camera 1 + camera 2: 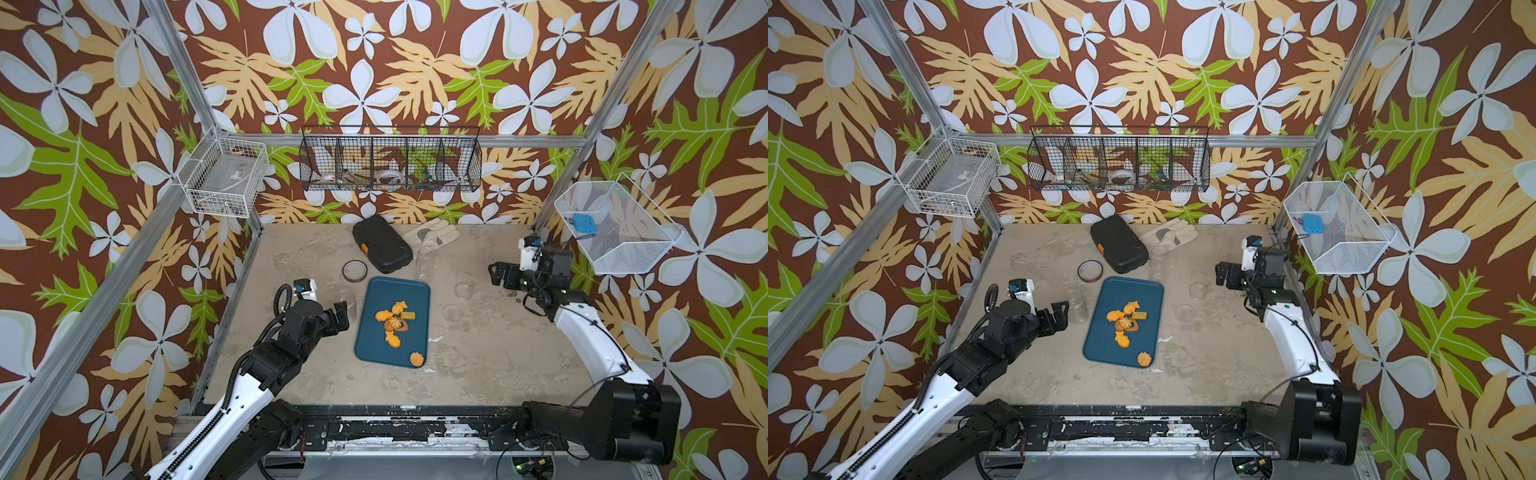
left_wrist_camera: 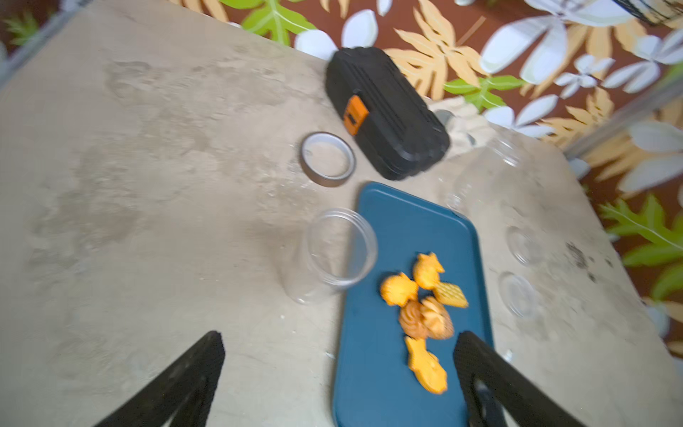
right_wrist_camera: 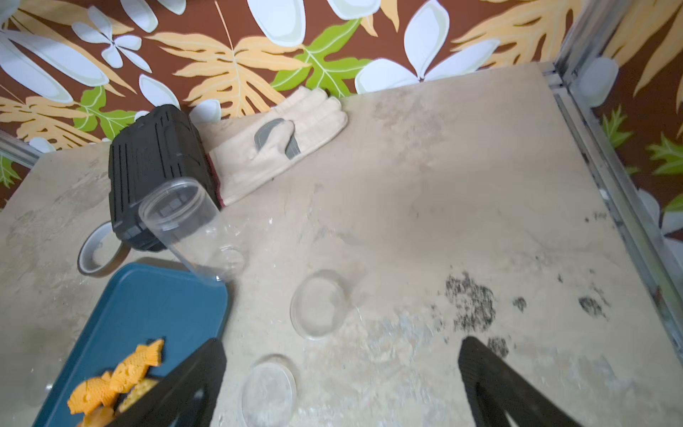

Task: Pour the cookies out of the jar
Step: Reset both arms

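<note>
On the blue tray (image 1: 376,347) near the front lie the cookies (image 1: 395,322), one apart at its near corner. The clear jar (image 1: 348,302) stands empty just left of it, and a taller jar (image 1: 424,262) stands empty behind. The left gripper (image 2: 340,335), near the clear jar, and the right gripper (image 3: 343,341) both gape wide, holding nothing.

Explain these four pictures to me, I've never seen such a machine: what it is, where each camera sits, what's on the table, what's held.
These are two robot arms at a table, each ending in a two-fingered gripper. Two pictures look down from overhead, nearly the same view; the other two come from cameras on the arms' wrists. The left gripper and right gripper are both open, holding nothing. On the table lie a blue tray bearing the cookies, two empty clear jars, two clear lids, a tape roll, a black case and a glove.
</note>
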Available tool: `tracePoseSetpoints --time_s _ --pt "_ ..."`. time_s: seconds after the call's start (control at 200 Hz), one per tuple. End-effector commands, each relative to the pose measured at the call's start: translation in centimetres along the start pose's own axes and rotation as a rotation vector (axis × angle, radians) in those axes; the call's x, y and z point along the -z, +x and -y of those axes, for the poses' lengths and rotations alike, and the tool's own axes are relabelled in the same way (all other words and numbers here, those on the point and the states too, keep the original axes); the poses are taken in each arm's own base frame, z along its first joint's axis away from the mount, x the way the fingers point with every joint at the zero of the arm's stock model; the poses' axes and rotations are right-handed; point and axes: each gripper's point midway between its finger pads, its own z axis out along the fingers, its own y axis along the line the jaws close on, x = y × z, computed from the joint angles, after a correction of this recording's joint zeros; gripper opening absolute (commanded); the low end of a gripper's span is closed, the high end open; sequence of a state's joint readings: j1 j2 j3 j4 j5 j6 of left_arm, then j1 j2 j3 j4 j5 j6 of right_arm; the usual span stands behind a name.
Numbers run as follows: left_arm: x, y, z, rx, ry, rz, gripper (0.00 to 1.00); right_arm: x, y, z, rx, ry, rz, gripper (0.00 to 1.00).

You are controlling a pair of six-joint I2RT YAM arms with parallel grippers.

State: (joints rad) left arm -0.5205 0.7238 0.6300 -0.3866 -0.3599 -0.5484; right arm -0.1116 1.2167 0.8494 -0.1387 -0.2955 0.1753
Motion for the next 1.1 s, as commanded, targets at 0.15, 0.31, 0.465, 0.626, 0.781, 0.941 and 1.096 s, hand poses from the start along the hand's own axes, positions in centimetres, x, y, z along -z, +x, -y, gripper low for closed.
tracePoseSetpoints --time_s 0.15,0.31,0.465,0.626,0.781,0.941,1.096 --pt "-0.8 -2.9 -5.4 0.121 -0.221 0.286 1.00 -0.9 -1.0 2.1 0.119 0.018 0.232 1.00" --pt "-2.1 -3.1 -6.4 0.092 -0.251 0.288 1.00 -2.1 0.5 3.7 0.151 0.060 0.228 1.00" --pt "-2.7 -2.6 -7.3 0.050 -0.288 0.311 1.00 -3.0 1.4 3.9 0.161 0.051 0.268 1.00" --pt "-2.8 -2.6 -9.8 0.034 -0.346 0.376 1.00 -3.0 2.4 3.0 0.146 -0.007 0.350 1.00" --pt "-2.9 -2.4 -13.5 0.094 -0.454 0.431 1.00 -1.9 3.2 2.9 0.177 0.022 0.420 1.00" --pt "-3.9 -3.4 -13.5 0.040 -0.447 0.474 1.00 -0.8 5.0 2.4 0.198 0.018 0.481 1.00" --pt "-5.2 -2.4 -14.4 0.024 -0.464 0.487 1.00 -1.4 5.9 0.4 0.301 0.003 0.475 1.00"
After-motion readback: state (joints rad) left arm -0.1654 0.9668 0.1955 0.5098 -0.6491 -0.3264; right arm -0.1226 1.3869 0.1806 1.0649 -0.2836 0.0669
